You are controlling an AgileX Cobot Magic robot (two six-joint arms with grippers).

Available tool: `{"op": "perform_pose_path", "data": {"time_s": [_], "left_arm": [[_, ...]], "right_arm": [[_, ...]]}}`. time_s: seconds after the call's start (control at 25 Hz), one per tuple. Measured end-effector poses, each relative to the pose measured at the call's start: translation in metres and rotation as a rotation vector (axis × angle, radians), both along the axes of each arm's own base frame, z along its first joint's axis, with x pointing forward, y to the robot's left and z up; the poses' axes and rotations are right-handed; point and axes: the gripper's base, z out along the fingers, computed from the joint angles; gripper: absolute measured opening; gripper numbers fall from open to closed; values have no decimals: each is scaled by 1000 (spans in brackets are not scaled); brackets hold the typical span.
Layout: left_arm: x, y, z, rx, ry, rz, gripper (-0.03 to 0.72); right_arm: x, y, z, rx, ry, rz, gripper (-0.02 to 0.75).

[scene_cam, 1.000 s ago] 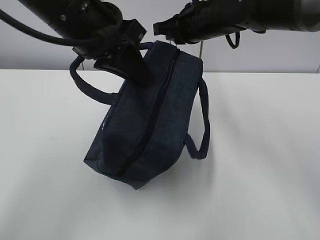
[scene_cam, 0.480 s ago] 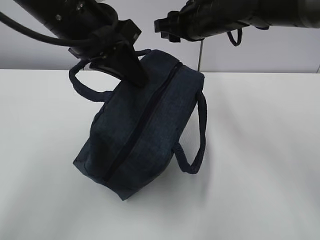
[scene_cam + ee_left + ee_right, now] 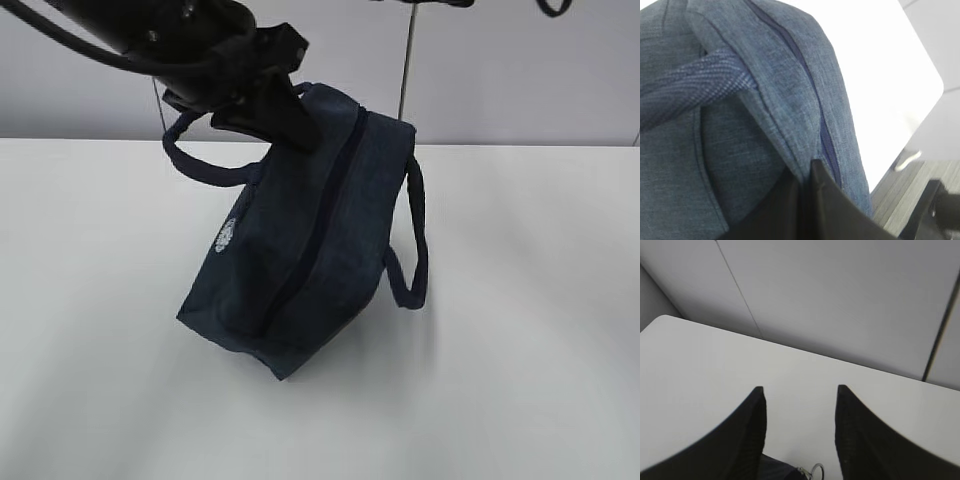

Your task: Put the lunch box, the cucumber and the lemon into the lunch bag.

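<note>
The lunch bag (image 3: pixel 300 250) is dark navy and hangs tilted, with its lower corner on or near the white table (image 3: pixel 520 330). Its long zipper (image 3: pixel 322 210) looks closed. A round white logo (image 3: pixel 226 236) shows on its side. My left gripper (image 3: pixel 298 132) is shut on the fabric at the bag's top edge, and the left wrist view shows the pinch (image 3: pixel 805 172) beside the zipper (image 3: pixel 826 145). My right gripper (image 3: pixel 800 388) is open and empty above the bag's end, where the silver ring pull (image 3: pixel 817 471) shows. The lunch box, cucumber and lemon are out of view.
The bag's two loop handles hang free, one at the left (image 3: pixel 195 165) and one at the right (image 3: pixel 415 250). A grey wall (image 3: pixel 500 70) stands behind the table. The table's far corner and edge show in the left wrist view (image 3: pixel 935 85).
My right arm has risen out of the top of the exterior view. My left gripper has shifted the bag's top slightly right and up, and the bag has swung with it.
</note>
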Motion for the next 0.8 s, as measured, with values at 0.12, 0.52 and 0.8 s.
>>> {"op": "perform_pose_path", "data": {"time_s": [0.12, 0.52, 0.8], "left_arm": [[10, -6, -9, -51, 12, 54, -9], [43, -16, -42, -181, 62, 213, -9], [65, 1, -62, -198, 119, 302, -9]], "right_arm": [[-4, -15, 12, 6, -5, -23, 342], [-14, -25, 26, -2, -17, -27, 342], [-14, -25, 26, -6, -17, -27, 342]]}}
